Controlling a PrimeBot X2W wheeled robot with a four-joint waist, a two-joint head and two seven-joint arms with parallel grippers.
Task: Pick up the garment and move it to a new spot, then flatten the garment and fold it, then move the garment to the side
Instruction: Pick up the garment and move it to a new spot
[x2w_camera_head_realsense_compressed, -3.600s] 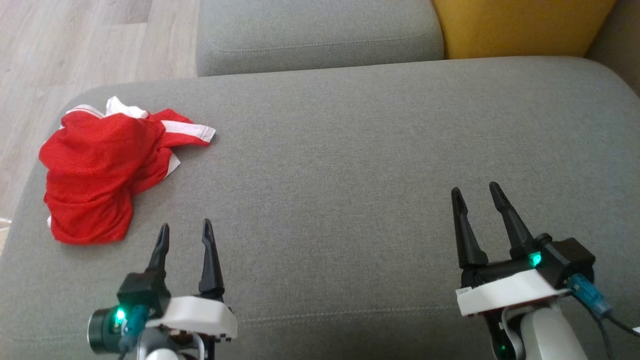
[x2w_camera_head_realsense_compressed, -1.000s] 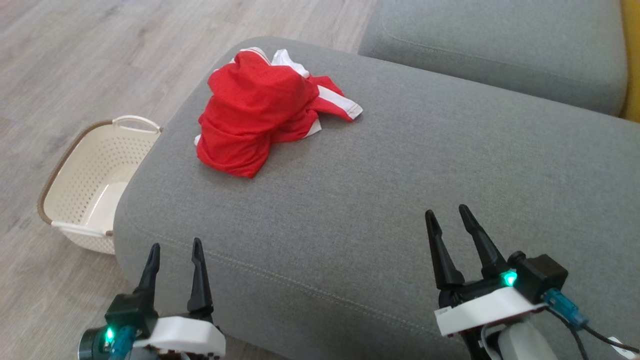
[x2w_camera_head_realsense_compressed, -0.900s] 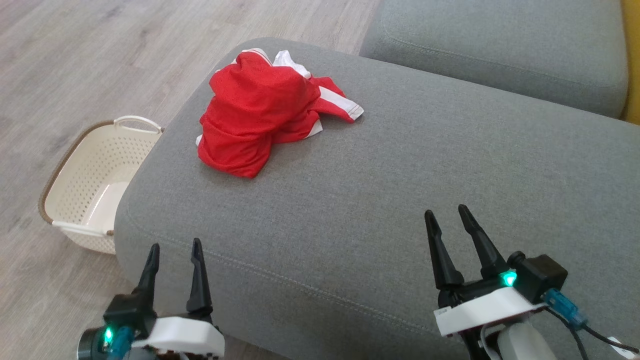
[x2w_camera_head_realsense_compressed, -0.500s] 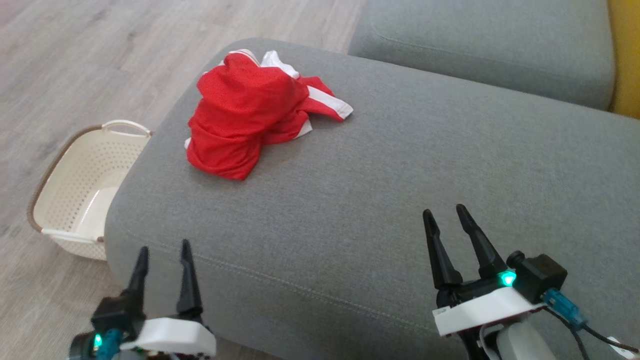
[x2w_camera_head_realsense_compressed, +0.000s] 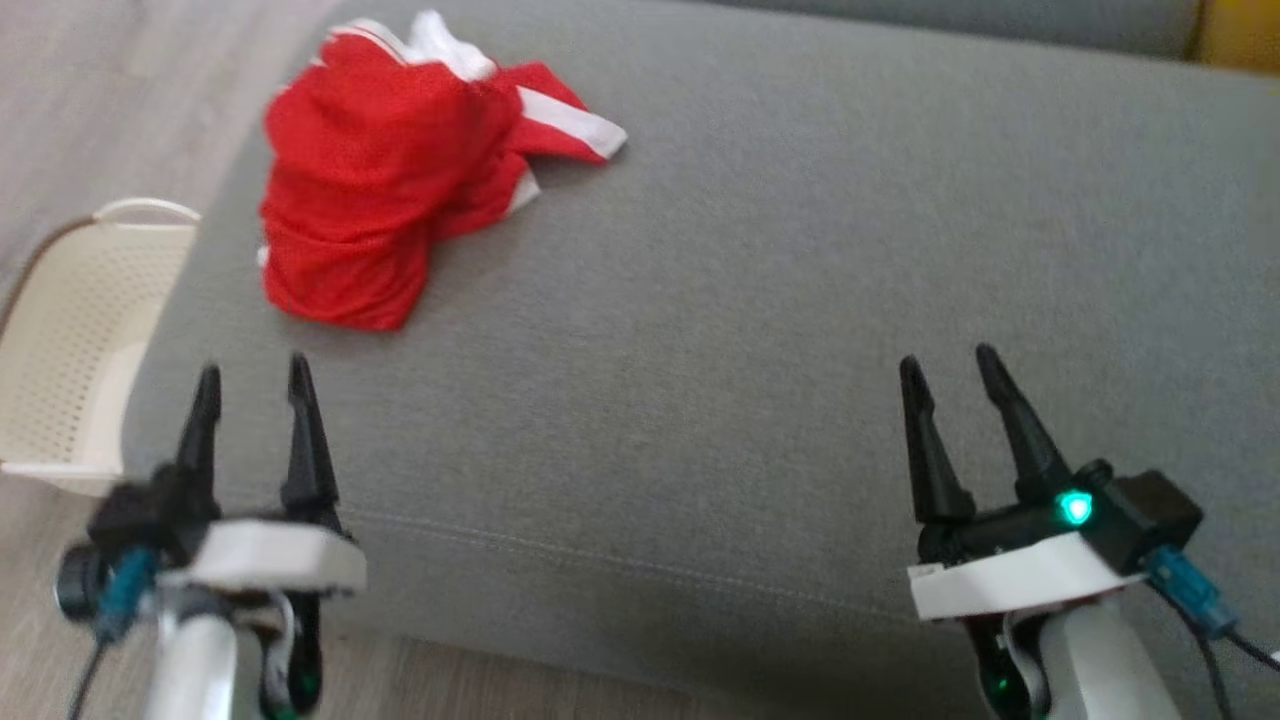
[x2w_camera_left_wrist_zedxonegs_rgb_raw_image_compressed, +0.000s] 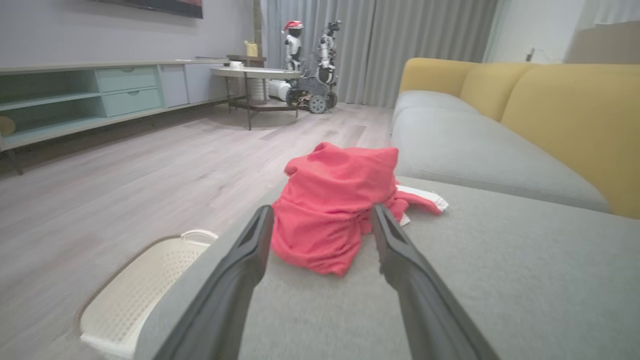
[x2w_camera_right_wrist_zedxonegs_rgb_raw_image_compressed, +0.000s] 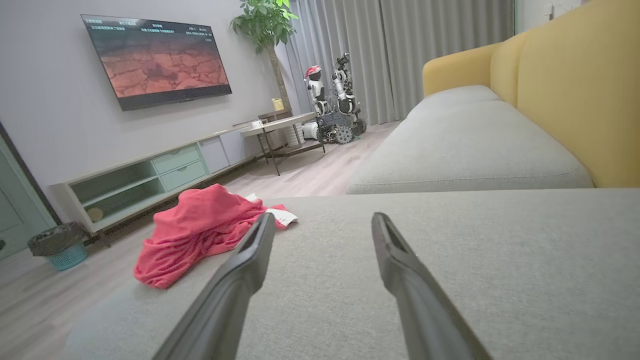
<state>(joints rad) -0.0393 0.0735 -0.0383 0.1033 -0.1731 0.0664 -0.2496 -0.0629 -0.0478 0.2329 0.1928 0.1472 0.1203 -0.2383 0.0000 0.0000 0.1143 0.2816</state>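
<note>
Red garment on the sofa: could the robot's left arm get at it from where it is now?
Probably yes. The left gripper is open and points straight at the red garment, lying loose on the grey cushion ahead. Nothing stands between them; the basket sits aside on the floor.

Soft even room light, faint shadow beside the garment (x2w_camera_head_realsense_compressed: 380, 190), motion-blurred head view, wide-angle stretch in wrist views.

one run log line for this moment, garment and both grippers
stage: pre-grasp | garment: crumpled heap on sofa cushion, untouched | left gripper: open, empty | right gripper: open, empty
</note>
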